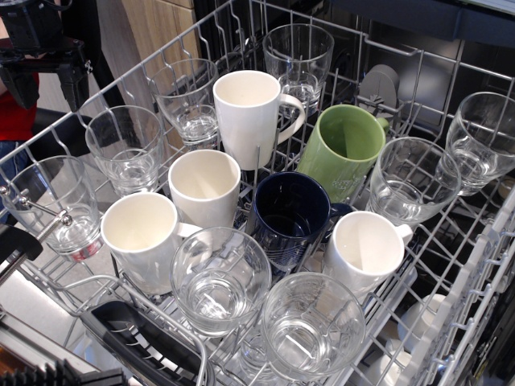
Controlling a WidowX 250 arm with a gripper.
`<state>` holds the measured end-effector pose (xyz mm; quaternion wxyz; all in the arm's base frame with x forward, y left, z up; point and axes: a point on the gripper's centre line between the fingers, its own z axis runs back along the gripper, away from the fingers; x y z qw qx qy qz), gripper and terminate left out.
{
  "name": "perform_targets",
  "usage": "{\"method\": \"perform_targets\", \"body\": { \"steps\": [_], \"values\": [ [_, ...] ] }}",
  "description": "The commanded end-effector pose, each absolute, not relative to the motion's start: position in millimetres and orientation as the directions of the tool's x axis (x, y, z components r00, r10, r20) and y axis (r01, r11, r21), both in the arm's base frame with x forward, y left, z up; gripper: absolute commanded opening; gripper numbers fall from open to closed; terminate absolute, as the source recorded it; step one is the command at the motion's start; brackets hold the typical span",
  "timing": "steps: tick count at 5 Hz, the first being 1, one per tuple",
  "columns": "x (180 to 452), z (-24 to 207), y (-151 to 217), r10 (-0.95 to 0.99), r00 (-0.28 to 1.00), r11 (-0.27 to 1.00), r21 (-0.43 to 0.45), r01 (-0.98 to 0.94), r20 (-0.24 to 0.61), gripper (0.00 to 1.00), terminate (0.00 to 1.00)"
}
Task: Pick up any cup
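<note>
Behind the wire dishwasher rack (451, 265), a pale wooden cabinet panel (157, 32) stands at about eleven o'clock. The dark dishwasher interior (451, 72) fills the two o'clock side. At nine o'clock a patch of red cloth (14, 117) shows. Light is bright and even, glinting off the wires.

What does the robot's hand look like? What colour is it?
Only a little of it shows. The dark part at the top left, which is probably the gripper, is plain black and blocky, with chunky, angular pieces. Apart from a small white mark, I can't see any cables, stickers or writing on it. The rest of the arm is out of the picture, beyond the wire rack.
</note>
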<state>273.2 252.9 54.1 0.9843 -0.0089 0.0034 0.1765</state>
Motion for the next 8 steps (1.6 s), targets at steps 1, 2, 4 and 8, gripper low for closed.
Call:
{"method": "perform_targets", "body": {
  "steps": [1, 2, 4, 8],
  "values": [
    [273.2, 54.1, 252.9, 0.347, 0.938, 0.938, -0.016, -0.347, -0.01, 1.0, 0.0],
    [256.3, 33.4, 250.8, 0.343, 0.939, 0.939, 0.02, -0.343, 0.009, 1.0, 0.0],
    [258.5, 12.7, 252.0, 0.356, 0.932, 0.932, 0.049, -0.359, 0.061, 1.0, 0.0],
    [292.3, -32.2, 250.6, 0.389, 0.906, 0.908, 0.096, -0.408, 0.165, 1.0, 0.0]
  ]
}}
